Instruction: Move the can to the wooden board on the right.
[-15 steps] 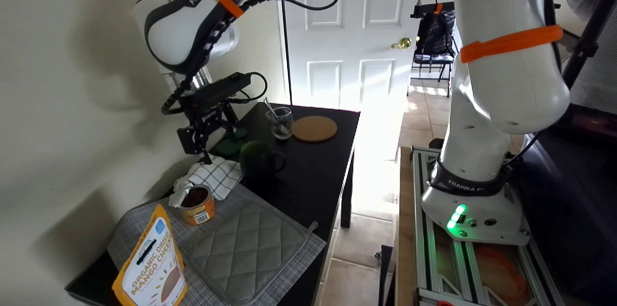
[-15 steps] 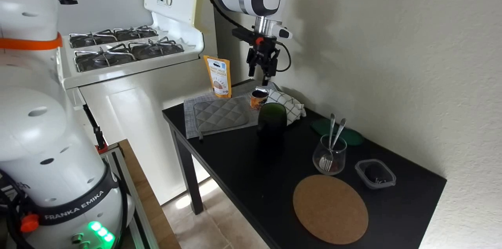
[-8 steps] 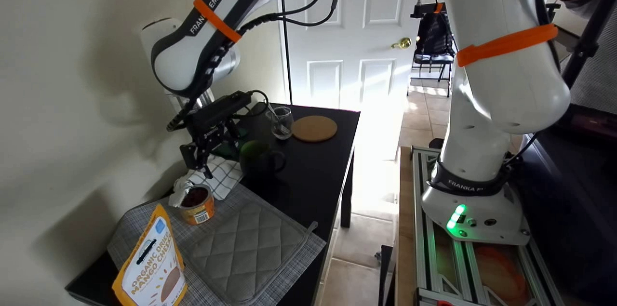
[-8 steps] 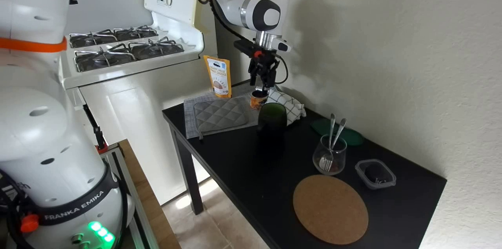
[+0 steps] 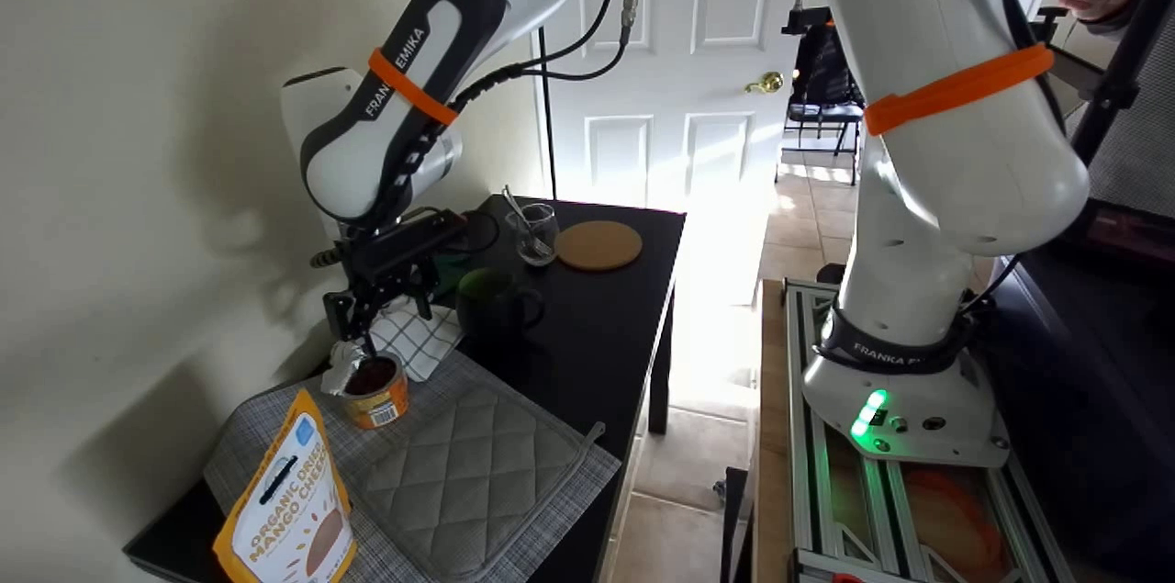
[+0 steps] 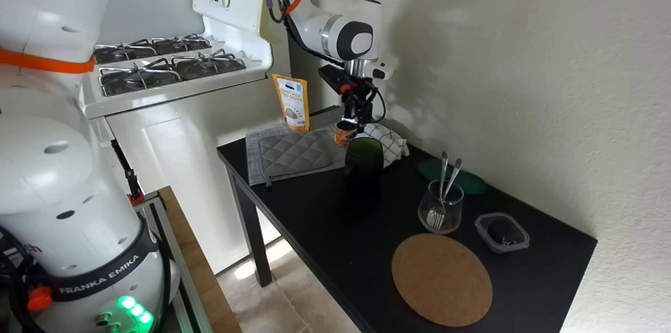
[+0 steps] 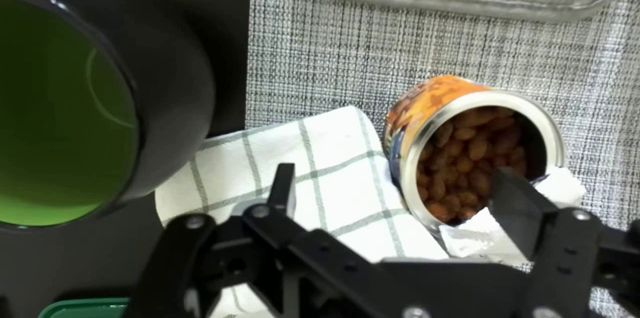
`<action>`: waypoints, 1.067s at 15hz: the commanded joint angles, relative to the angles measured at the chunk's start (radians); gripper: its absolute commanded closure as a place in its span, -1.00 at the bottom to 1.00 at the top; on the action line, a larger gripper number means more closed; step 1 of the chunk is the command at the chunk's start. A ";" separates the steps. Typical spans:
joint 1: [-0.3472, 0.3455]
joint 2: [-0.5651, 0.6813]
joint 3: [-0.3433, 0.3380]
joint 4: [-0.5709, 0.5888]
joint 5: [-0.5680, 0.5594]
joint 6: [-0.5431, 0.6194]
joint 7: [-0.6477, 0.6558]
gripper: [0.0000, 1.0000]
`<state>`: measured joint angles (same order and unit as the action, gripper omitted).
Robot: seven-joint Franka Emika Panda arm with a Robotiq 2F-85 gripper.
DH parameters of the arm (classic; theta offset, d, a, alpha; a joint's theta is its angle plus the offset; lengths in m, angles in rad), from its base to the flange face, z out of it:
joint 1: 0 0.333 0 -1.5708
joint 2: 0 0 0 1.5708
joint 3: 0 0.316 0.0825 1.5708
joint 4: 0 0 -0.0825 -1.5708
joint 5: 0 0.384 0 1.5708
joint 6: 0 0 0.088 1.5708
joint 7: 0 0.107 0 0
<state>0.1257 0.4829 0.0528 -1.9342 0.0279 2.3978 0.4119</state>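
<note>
The can (image 5: 378, 407) is a short tin with orange sides, standing on the grey cloth mat; it also shows in an exterior view (image 6: 343, 137). In the wrist view the can (image 7: 440, 95) is open, with brown beans inside and a peeled foil lid at its rim. My gripper (image 7: 395, 178) is open and empty above it. One finger overlaps the can's opening and foil; the other is over the checked towel. The gripper also shows in both exterior views (image 5: 397, 333) (image 6: 354, 123). The round wooden board (image 6: 442, 280) lies bare at the table's far end, also in an exterior view (image 5: 598, 245).
A dark green mug (image 7: 175, 82) stands close beside the towel (image 7: 320, 168). A mango packet (image 5: 294, 510) stands near the can. A quilted pad (image 5: 477, 473) lies on the mat. A glass with cutlery (image 6: 440, 212) and a plastic tub (image 6: 501, 233) stand near the board. A wall runs behind.
My arm and gripper have come down toward the can and towel, with a slight turn of the wrist. The gripper stays open. The can and the board have not moved.
</note>
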 commanded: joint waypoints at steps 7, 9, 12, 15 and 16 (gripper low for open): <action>0.061 0.077 -0.027 0.049 0.012 0.014 0.037 0.12; 0.061 0.086 -0.029 0.056 0.014 0.009 0.040 0.31; 0.063 0.098 -0.031 0.064 0.013 0.004 0.041 0.50; 0.062 0.102 -0.024 0.074 0.014 -0.007 0.022 0.89; 0.061 0.098 -0.020 0.073 0.016 -0.007 0.015 1.00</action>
<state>0.1717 0.5696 0.0367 -1.8811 0.0281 2.4039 0.4353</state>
